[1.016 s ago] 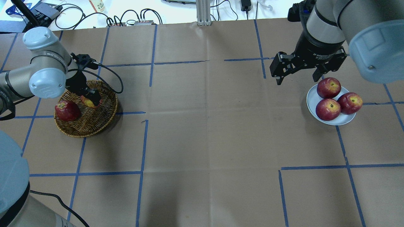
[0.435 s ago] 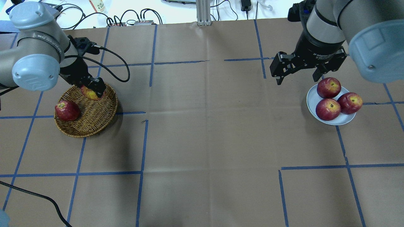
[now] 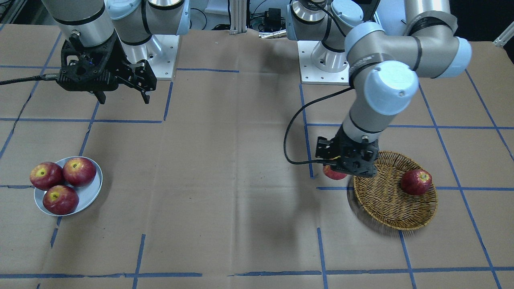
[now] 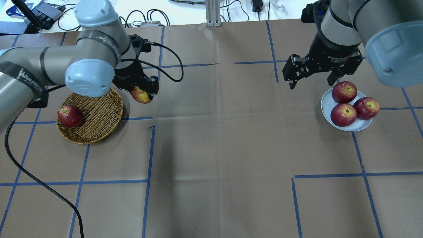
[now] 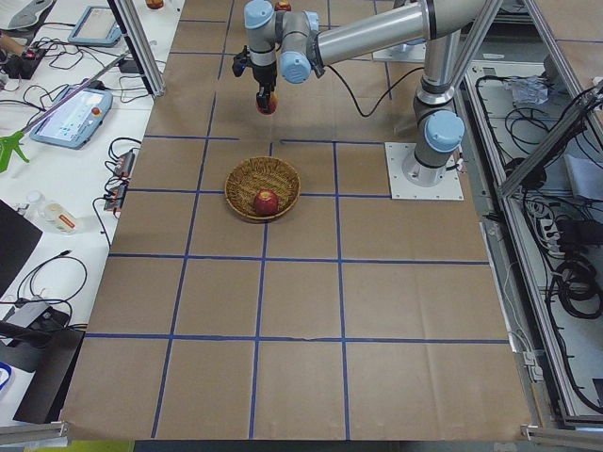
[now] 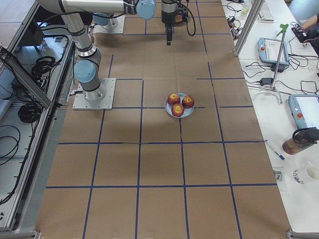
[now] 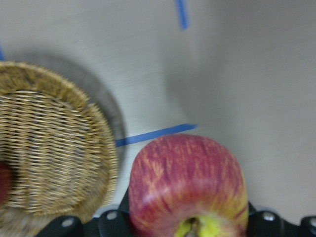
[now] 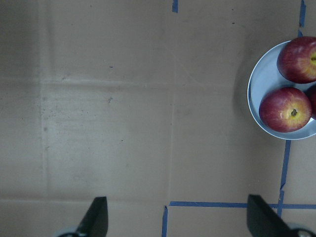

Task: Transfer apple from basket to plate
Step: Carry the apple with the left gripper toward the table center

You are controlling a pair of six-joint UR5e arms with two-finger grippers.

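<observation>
My left gripper (image 4: 142,93) is shut on the streaky red-and-yellow apple (image 4: 140,96) and holds it in the air just right of the wicker basket (image 4: 96,127). The apple is at the bottom middle of the left wrist view (image 7: 190,185), with the basket (image 7: 54,148) below and beside it. In the front view the apple (image 3: 334,173) peeks out under the gripper, outside the basket's rim (image 3: 385,222). The plate (image 4: 327,105) at the far right carries three dark red apples (image 4: 344,114). My right gripper (image 4: 312,81) is open and empty, above the table just left of the plate.
One dark red apple (image 4: 70,116) lies in the basket's left side. Brown paper with blue tape lines covers the table (image 4: 218,148). The left arm's black cable (image 4: 165,71) loops above the gripper. Cables and gear lie beyond the far edge.
My left gripper has lifted the apple out of the basket and carried it right, past the basket's rim. The right arm has not moved.
</observation>
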